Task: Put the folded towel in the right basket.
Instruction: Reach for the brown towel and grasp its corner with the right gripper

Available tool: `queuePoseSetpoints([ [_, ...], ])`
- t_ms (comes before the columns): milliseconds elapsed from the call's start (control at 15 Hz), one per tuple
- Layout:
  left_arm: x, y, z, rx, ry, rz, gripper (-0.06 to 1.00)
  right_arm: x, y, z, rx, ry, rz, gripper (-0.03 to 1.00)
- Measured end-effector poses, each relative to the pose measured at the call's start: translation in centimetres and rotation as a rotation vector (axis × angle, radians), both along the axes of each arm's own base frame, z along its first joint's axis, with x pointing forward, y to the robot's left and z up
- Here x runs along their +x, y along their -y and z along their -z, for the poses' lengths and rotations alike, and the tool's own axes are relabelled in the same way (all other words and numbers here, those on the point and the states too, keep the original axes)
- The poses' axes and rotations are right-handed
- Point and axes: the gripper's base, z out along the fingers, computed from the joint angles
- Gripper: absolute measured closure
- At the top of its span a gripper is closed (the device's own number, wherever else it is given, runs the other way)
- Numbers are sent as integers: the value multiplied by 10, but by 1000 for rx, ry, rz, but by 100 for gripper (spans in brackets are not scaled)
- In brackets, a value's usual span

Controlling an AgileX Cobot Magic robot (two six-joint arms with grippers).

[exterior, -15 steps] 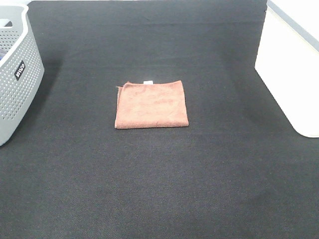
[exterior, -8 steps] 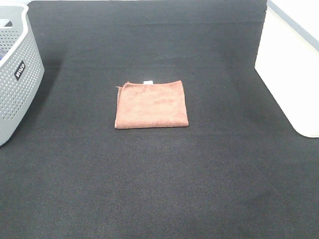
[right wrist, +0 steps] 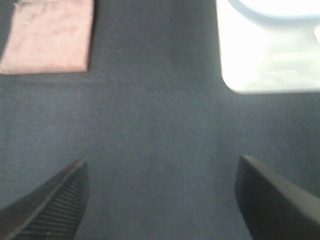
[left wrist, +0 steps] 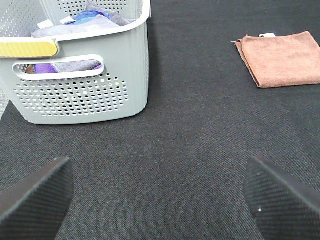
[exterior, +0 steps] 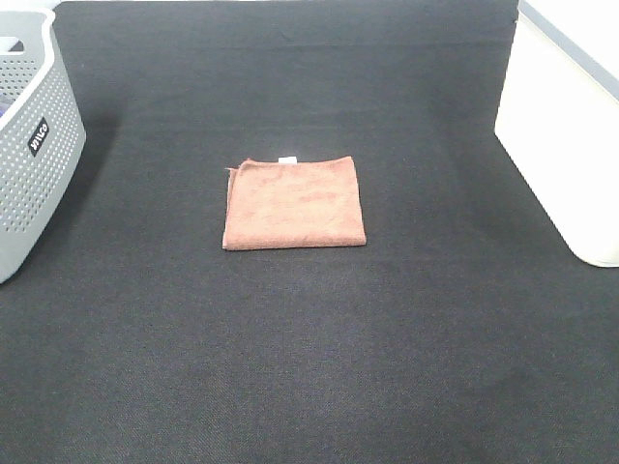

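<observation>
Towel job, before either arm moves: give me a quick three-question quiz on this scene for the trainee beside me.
1. True or false: the left gripper and the right gripper are both open and hold nothing.
2. Short answer: what lies inside the grey basket?
3. Pick one: in the exterior high view, the white basket stands on which side of the folded towel? A) left B) right C) in front, nearer the camera

Key
1. True. The towel lies flat on the mat, apart from both.
2. Cloths, seen over the rim in the left wrist view.
3. B
</observation>
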Motion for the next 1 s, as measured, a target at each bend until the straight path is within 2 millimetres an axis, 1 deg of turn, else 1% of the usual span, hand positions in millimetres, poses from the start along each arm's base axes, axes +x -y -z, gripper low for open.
queuePoseSetpoints([
  [67,0,0,0,0,0,0,7,14,-1,-8,-9,3,-28,21],
  [133,0,0,0,0,0,0,7,30,-2,-11,-21,-13,-48,21],
  [200,0,0,0,0,0,0,7,55,-3,-16,-33,-31,-66,21],
  [400,0,0,0,0,0,0,7,107,-9,-20,3,-65,-89,21],
  [467,0,0,0,0,0,0,7,122,-14,-19,5,-74,-111,21],
  [533,0,0,0,0,0,0,7,135,-24,-18,6,-82,-146,21],
  [600,0,0,0,0,0,0,7,150,-36,-15,6,-94,-182,21],
  [667,0,0,0,0,0,0,7,169,-56,-5,7,-119,-234,21],
  [733,0,0,0,0,0,0,7,180,-67,2,3,-131,-263,21],
  [800,0,0,0,0,0,0,7,180,-67,2,3,-131,-263,21],
  [867,0,0,0,0,0,0,7,192,-80,12,-2,-157,-292,21],
  [1000,0,0,0,0,0,0,7,215,-98,37,-1,-215,-322,21],
])
